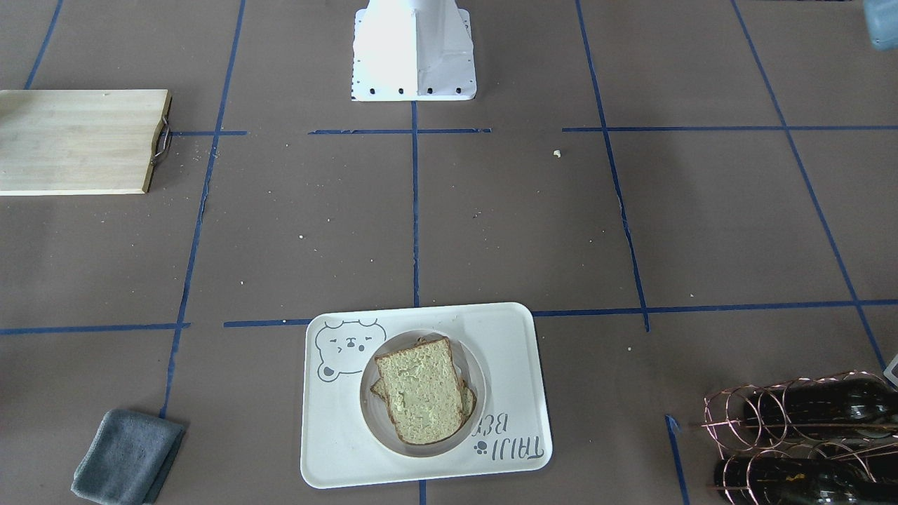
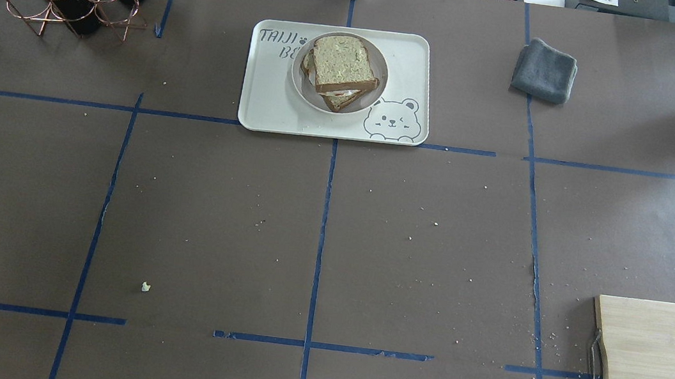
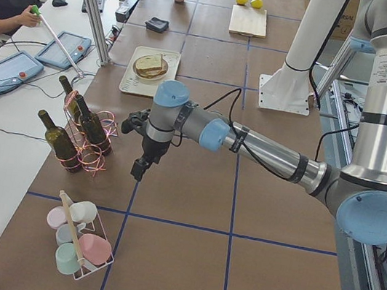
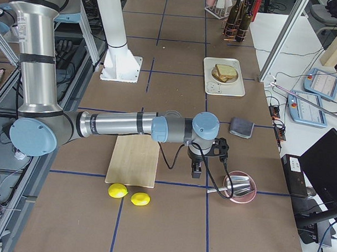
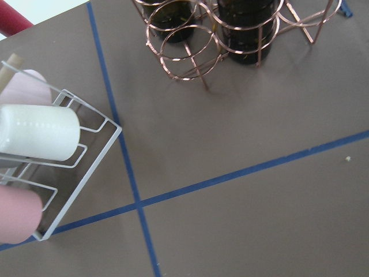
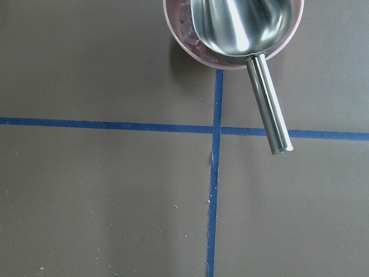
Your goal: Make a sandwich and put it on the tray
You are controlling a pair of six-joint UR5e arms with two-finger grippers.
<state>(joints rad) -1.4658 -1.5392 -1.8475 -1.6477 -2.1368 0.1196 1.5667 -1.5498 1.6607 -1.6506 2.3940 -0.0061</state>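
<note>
Right now, the sandwich (image 2: 341,64), made of two squarish greenish-tan bread slices with dark brown crusts, is sitting on a small round white plate (image 2: 383,69), and a bit of white egg is peeking out between the slices. The plate is resting in the middle of the big cream-white rectangular tray (image 2: 270,104) with the grey bear face and the "TAIJI BEAR" letters on it. The tray is lying on the brown table (image 2: 212,213), at the side far from the robot's base, with a blue tape line running under it. The left gripper (image 3: 140,170) is hanging over the table and pointing down, near the copper wire rack (image 3: 80,138) of dark green wine bottles and well apart from the tray. Only a side view is showing it, so I cannot tell if its claw is apart or together. The right gripper (image 4: 196,171) is pointing down too, between the pale wooden cutting board (image 4: 134,158) with a metal handle and the pink bowl (image 4: 238,189) holding a shiny metal scoop. I cannot tell how its claw is standing either. A folded grey cloth (image 2: 545,70) is lying near the tray, two yellow lemons (image 4: 117,190) are lying just beside the board, and a white wire basket (image 3: 79,241) of pastel cups is sitting near the bottles.
</note>
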